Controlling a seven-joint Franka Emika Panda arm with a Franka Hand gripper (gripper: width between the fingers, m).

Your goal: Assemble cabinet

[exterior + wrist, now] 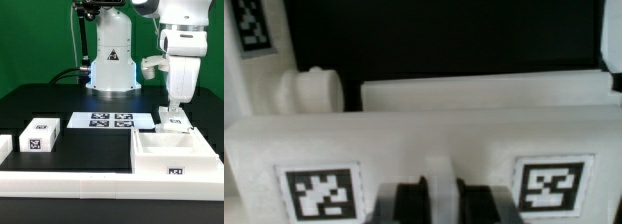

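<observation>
The cabinet, a large open white box with a tag on its front wall, lies at the exterior view's front right. My gripper hangs just behind its back wall, pointing down. In the wrist view the gripper has its dark fingers close together on a thin white edge of a white tagged panel, which carries two tags. That panel shows small under the gripper in the exterior view. Past it in the wrist view are a white round peg and another white face. I cannot tell whether the panel rests on the table.
A white tagged block sits at the exterior view's left, with another white piece at the far left edge. The marker board lies at the middle back. A long low white rail runs along the front. The robot base stands behind.
</observation>
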